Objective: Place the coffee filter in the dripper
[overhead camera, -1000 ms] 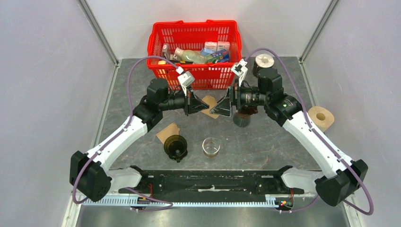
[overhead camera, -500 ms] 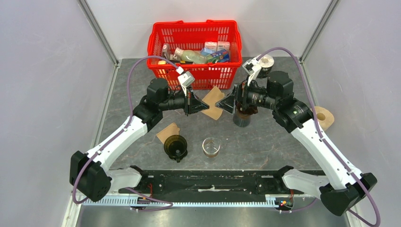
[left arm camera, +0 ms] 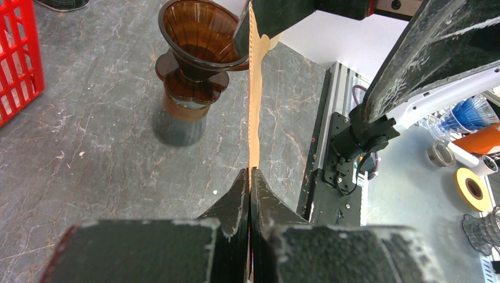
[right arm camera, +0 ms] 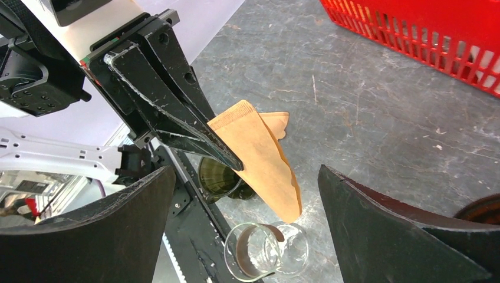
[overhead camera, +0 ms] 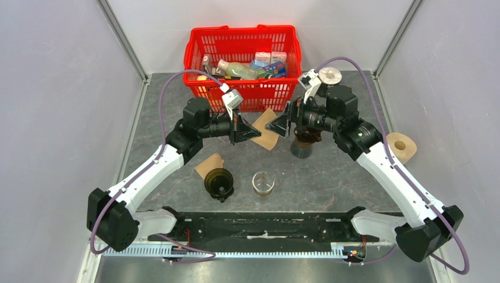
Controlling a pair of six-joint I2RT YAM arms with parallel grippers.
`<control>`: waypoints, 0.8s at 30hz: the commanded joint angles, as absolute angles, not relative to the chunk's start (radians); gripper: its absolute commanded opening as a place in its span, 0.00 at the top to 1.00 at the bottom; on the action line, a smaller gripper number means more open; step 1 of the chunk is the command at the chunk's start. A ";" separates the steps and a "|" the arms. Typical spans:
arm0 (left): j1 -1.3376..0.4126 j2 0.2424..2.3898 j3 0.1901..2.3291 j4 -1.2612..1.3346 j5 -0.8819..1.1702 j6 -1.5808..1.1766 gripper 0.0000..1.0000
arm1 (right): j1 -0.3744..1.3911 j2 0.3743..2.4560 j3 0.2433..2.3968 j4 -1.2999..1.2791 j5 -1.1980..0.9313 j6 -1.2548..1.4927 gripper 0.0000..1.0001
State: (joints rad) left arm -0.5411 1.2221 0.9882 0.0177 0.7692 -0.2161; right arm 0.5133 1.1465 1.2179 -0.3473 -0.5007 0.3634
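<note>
Coffee filter (left arm camera: 255, 118), flat tan paper, is clamped by the left gripper (left arm camera: 249, 174) beside the brown conical dripper (left arm camera: 197, 35); the right gripper (overhead camera: 276, 125) is spread wide, apparently not touching it.

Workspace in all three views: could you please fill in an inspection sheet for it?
Surface: grey marbled table, no spills seen.
Job's things: coffee filter off the table, pinched at one edge; brown dripper upright on its stand, empty.
Clutter: second filter beside dark cup; glass; red basket of groceries; paper roll.
Grippers: left gripper shut on the coffee filter; right gripper open, facing its free end.
Cables: purple cables loop above both arms, none seen touching the job's things.
Surroundings: pale walls, metal frame posts.
</note>
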 commanded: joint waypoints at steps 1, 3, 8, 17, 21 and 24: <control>-0.546 1.216 1.018 0.057 0.786 -0.218 0.98 | 0.513 1.166 1.258 -0.284 -0.573 0.384 0.01; -0.546 1.216 1.017 0.055 0.782 -0.218 0.98 | 0.514 1.160 1.259 -0.287 -0.581 0.386 0.01; -0.546 1.220 1.017 0.054 0.776 -0.218 0.98 | 0.514 1.142 1.248 -0.285 -0.586 0.394 0.01; -0.546 1.230 1.025 0.043 0.771 -0.218 0.98 | 0.513 1.123 1.245 -0.279 -0.605 0.400 0.01; -0.546 1.232 1.026 0.042 0.773 -0.217 0.98 | 0.513 1.122 1.244 -0.275 -0.611 0.401 0.01; -0.547 1.233 1.028 0.041 0.770 -0.218 0.98 | 0.514 1.123 1.247 -0.279 -0.617 0.405 0.01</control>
State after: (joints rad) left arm -0.5411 1.2324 0.9882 0.0174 0.7650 -0.2161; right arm 0.5133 1.1423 1.2179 -0.3122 -0.5953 0.3962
